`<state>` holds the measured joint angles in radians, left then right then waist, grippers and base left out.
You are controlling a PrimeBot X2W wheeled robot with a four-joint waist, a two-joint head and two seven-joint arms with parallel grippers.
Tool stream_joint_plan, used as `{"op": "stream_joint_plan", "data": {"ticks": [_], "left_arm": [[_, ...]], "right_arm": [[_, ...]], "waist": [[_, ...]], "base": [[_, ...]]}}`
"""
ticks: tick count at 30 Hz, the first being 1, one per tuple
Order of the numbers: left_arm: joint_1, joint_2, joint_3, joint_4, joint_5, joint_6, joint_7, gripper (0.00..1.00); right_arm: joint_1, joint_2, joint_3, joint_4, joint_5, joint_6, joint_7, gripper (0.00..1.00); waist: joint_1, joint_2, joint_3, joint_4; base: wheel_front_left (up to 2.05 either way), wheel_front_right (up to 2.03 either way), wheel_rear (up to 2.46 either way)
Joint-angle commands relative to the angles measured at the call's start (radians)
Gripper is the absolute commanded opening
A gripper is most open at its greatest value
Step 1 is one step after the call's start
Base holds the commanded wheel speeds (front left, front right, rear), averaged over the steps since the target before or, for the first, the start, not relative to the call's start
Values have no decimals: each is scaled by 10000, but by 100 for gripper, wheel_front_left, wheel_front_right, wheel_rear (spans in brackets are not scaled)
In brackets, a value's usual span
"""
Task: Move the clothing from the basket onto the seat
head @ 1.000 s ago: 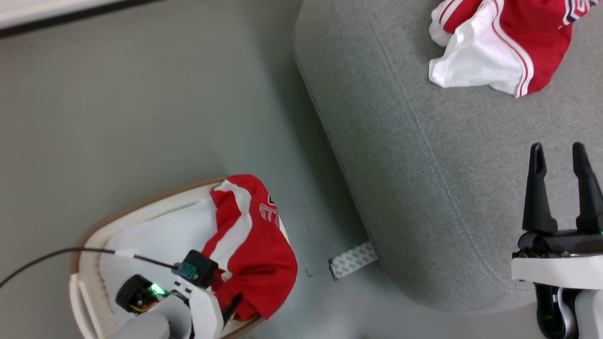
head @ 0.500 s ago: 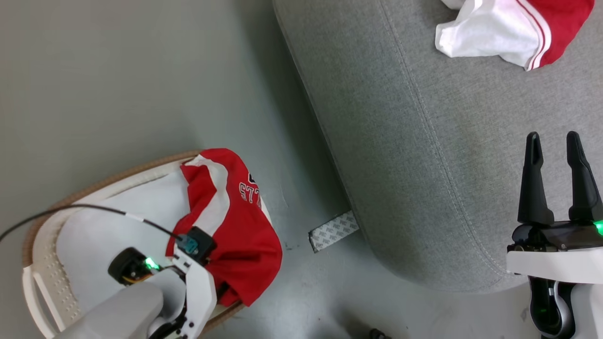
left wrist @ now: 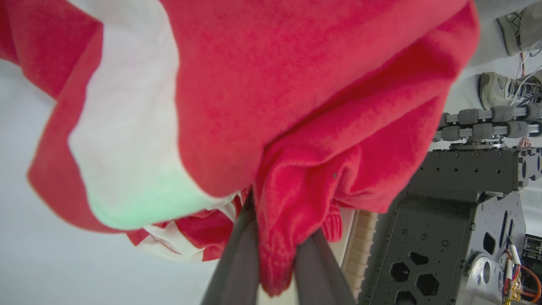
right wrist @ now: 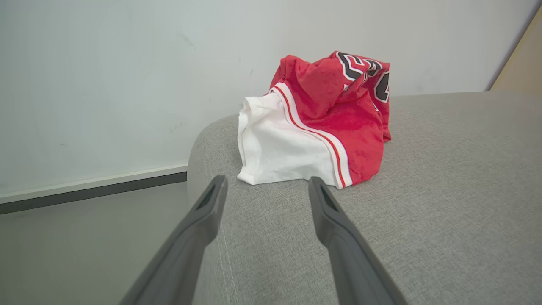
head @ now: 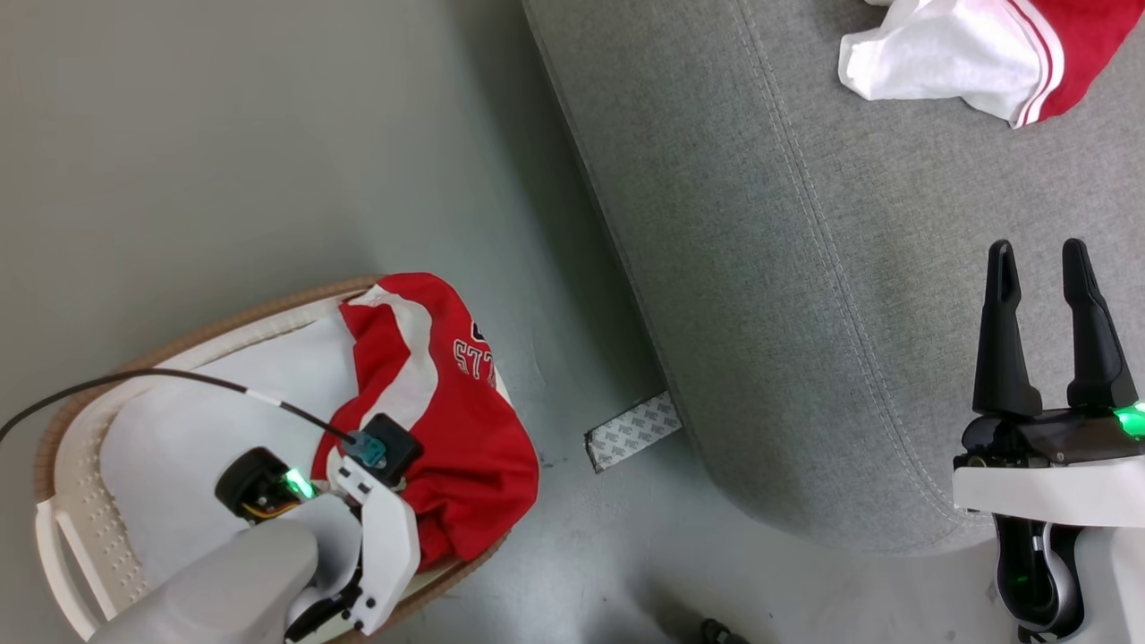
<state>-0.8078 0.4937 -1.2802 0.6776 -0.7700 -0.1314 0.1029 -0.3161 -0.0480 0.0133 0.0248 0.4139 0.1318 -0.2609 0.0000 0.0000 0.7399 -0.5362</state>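
Left gripper (left wrist: 274, 250) clamped on fold of red garment (head: 465, 447); fingertips buried in fabric, so grip depth unclear. Garment draped over seat-side end of basket (head: 72, 537), partly on white liner (head: 197, 420), partly over brown rim. Basket stood on floor near seat (head: 805, 313), not touching. Second garment (right wrist: 322, 123) laid crumpled on seat by its edge. Right gripper (head: 1038, 259) held above seat cushion, fingers spread, nothing between them. Patterned strip (head: 633, 431) seen on floor at seat base.
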Motion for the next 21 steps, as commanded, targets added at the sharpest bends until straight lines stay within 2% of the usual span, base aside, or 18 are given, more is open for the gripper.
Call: {"op": "stream_joint_plan", "data": {"ticks": [1, 10, 21], "left_arm": [[97, 51, -11, -7, 2, 5, -70, 0], [273, -464, -6, 214, -335, 6, -798, 0], [762, -1342, -11, 756, -1145, 4, -2385, 0]], "right_arm": [[-106, -5, 1, 31, -100, -22, -22, 100], [18, -5, -216, 133, -451, -24, -22, 100], [243, -11, -329, 546, -1196, -24, -20, 100]], "waist": [[0, 0, -53, 40], [0, 0, -928, 512], [0, 0, -3121, 1618]], "base": [[0, 0, 0], [0, 0, 0], [0, 0, 0]]}}
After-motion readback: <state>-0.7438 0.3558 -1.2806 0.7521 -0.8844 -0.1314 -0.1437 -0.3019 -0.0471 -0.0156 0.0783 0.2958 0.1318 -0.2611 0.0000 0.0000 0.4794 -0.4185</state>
